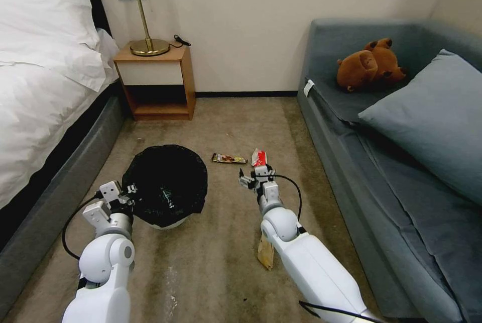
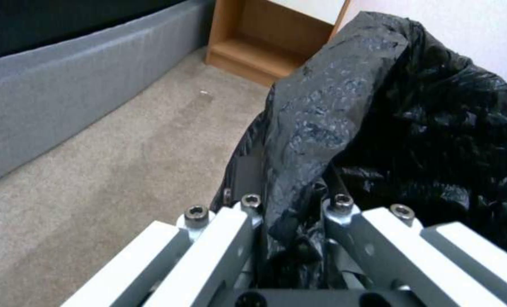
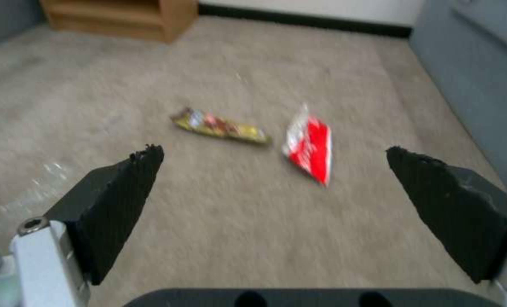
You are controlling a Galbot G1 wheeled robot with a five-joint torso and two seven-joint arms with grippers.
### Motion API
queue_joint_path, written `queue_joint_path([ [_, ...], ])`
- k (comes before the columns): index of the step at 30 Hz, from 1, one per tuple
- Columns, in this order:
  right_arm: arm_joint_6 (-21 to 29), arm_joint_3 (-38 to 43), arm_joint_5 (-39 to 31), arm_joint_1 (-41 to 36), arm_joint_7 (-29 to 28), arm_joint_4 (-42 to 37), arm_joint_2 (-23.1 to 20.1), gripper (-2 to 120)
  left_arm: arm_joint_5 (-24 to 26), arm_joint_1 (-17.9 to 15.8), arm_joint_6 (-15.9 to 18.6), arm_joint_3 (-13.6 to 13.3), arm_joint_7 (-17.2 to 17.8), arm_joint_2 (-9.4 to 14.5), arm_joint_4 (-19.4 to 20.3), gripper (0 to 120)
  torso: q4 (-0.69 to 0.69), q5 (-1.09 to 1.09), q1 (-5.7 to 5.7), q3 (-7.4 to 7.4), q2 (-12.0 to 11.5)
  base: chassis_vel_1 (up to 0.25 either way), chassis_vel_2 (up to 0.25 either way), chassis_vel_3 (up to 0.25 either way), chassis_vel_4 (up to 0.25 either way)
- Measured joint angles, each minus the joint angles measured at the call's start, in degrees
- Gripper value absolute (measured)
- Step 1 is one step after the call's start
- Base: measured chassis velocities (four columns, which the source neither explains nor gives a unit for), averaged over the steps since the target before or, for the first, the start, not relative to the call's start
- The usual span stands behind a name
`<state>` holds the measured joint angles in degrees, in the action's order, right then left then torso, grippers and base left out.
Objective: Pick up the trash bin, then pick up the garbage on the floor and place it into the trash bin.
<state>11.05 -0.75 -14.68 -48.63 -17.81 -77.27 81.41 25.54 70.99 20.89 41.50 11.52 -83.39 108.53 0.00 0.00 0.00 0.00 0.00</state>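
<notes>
Carpet point(image 1: 216, 262), left gripper point(image 1: 131, 190) clamping trash bin point(image 1: 165, 187)

Ahead of the wide-open right gripper point(image 3: 270, 166) the carpet point(image 3: 225, 221) is bare up to the red packet point(image 3: 309, 146) and, beside it, the snack wrapper point(image 3: 219, 126). The sofa point(image 1: 401, 172) walls its right side. The bin point(image 1: 165, 185), pinched at the rim by the left gripper point(image 2: 290, 204), blocks its left.
</notes>
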Motion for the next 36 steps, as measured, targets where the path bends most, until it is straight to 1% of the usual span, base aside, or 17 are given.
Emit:
queue_joint_path([
  [4,1.6,1.9,0.9,-2.3,0.0,0.2,0.5,99,-0.2,0.1,0.0,0.0,0.1,-0.4,0.2,4,0.00,0.00,0.00,0.00,0.0,0.000,0.000,0.000,0.000],
  [6,2.3,3.2,2.1,-4.0,1.0,0.4,0.7,99,-0.2,0.6,0.0,-0.1,0.2,-0.5,0.4,4,0.00,0.00,0.00,0.00,0.0,0.000,0.000,0.000,0.000],
  [12,2.4,5.6,3.9,-6.1,2.9,3.6,2.0,100,-0.1,1.3,-0.1,0.0,0.3,-0.6,0.8,4,0.00,-0.01,0.00,0.00,0.0,0.000,0.000,0.000,0.000],
  [15,1.9,6.5,4.7,-6.7,4.1,5.8,2.6,100,-0.1,1.7,-0.2,0.1,0.4,-0.6,1.5,4,0.00,0.00,0.00,0.00,0.0,0.000,0.000,0.000,0.000],
  [20,-0.4,7.9,7.4,-7.5,6.5,10.7,3.8,100,-0.1,2.3,-0.2,0.0,1.1,-0.6,2.6,4,0.00,0.00,0.00,0.00,0.0,0.000,0.000,0.000,0.000],
  [36,-5.4,9.8,11.3,-9.1,9.0,18.2,5.5,100,-0.4,3.8,-0.2,0.4,1.4,-1.0,4.2,4,0.00,0.00,0.00,0.00,0.0,0.000,0.000,0.000,0.000],
])
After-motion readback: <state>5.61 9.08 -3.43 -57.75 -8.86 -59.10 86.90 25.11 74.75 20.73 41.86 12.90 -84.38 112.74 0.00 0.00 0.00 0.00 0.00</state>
